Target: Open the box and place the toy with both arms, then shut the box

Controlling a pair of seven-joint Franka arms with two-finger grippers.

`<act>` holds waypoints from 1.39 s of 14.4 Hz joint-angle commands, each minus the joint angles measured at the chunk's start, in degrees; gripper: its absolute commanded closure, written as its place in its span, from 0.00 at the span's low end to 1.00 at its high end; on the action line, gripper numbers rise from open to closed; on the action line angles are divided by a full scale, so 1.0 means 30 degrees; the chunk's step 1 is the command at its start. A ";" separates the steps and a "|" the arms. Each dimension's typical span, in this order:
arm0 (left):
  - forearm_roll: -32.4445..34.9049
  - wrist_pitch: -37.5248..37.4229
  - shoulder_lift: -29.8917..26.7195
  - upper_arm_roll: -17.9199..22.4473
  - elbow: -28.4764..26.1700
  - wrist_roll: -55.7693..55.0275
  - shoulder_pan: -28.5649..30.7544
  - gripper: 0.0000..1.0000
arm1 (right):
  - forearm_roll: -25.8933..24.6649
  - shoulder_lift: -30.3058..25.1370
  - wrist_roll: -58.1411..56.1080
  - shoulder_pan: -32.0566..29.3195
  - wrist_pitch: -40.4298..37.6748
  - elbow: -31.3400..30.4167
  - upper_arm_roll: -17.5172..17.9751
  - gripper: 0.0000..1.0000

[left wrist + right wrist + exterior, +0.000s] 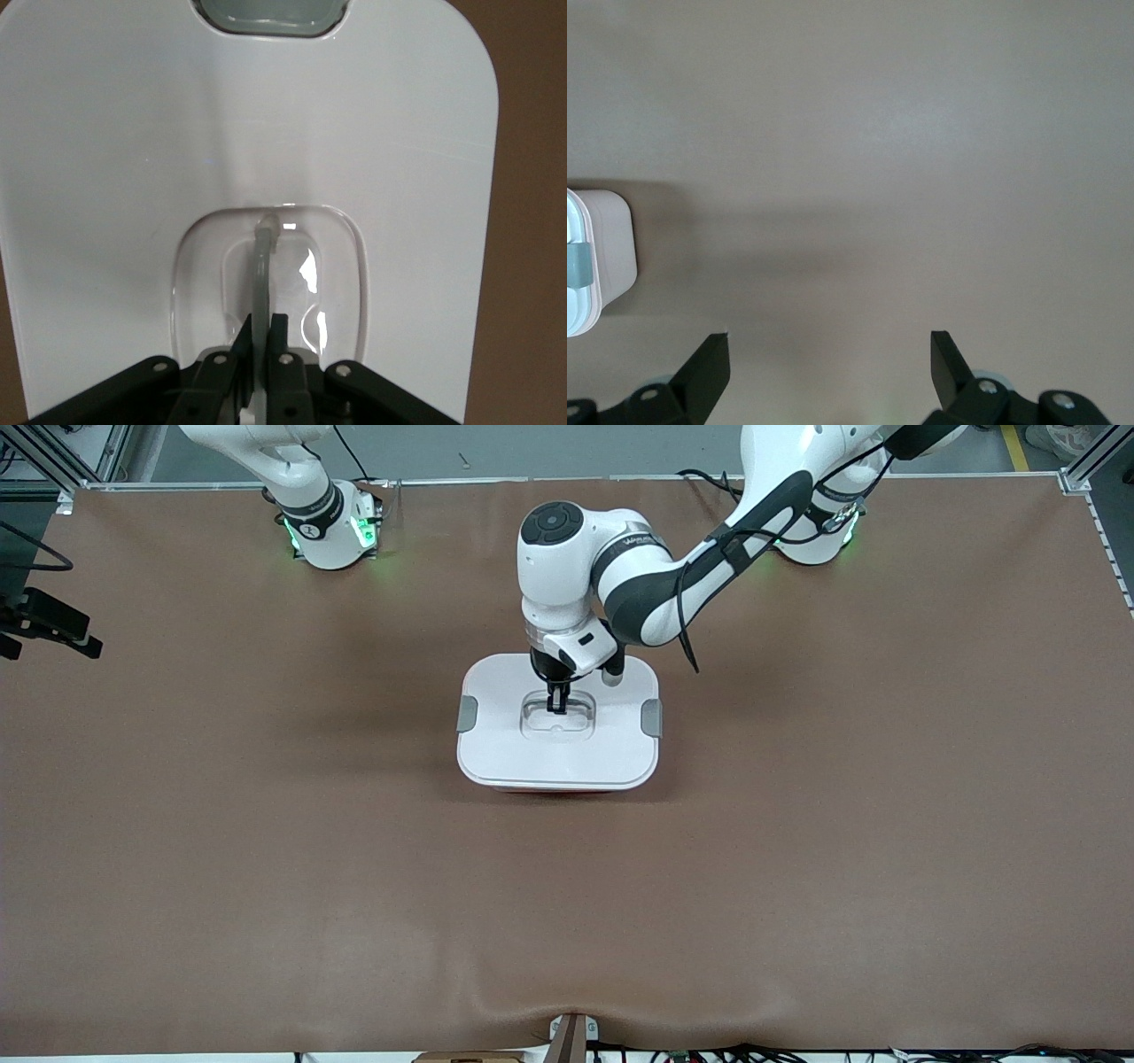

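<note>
Box lid (558,753): smooth glossy white plastic, faint reflections. Handle (263,266): clear translucent plastic in glossy recess. Side clips (467,714): matt grey plastic. Tabletop (266,850): matt brown, cloth-like cover. Left tool (262,341): matt black plastic.

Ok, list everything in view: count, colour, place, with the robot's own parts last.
rounded pale pink plastic box: one, mid-table, closed.
white lid: one, on the box.
grey side clips: two, one at each arm's end of the lid.
clear recessed handle: one, in the lid's centre.
brown table mat: one, under everything.
pink plush toy: not visible.
left claw: one, black, shut on the clear recessed handle.
right claw: one, black, open over bare mat beside the box; that arm waits.
</note>
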 commanded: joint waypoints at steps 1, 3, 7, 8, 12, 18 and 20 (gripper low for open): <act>0.0653 0.0122 0.0190 0.0001 0.0068 -0.2239 -0.0265 1.00 | -0.0156 -0.0063 -0.0173 0.0035 -0.0039 -0.0001 0.0057 0.00; 0.0653 0.0122 0.0250 0.0001 0.0069 -0.2239 -0.0295 1.00 | -0.0156 -0.0093 -0.0085 0.0094 -0.0039 0.0058 0.0115 0.00; 0.0653 0.0122 0.0337 0.0001 0.0040 -0.2355 -0.0295 1.00 | -0.0156 -0.0093 -0.0173 0.0095 -0.0068 0.0087 0.0145 0.00; 0.0740 0.0122 0.0367 0.0001 0.0010 -0.2588 -0.0266 1.00 | -0.0127 -0.0093 -0.0231 0.0066 -0.0069 0.0058 0.0145 0.00; 0.0858 0.0122 0.0338 0.0001 0.0039 -0.3263 -0.0265 1.00 | -0.0156 -0.0063 -0.0290 0.0007 -0.0069 0.0058 0.0116 0.00; 0.0946 0.0122 0.0396 0.0001 0.0127 -0.3879 -0.0470 1.00 | -0.0127 -0.0034 -0.0260 0.0065 0.0049 0.0058 0.0145 0.00; 0.0975 0.0152 0.0397 0.0001 0.0127 -0.3909 -0.0586 1.00 | -0.0156 -0.0034 -0.0260 0.0124 0.0020 0.0087 0.0145 0.00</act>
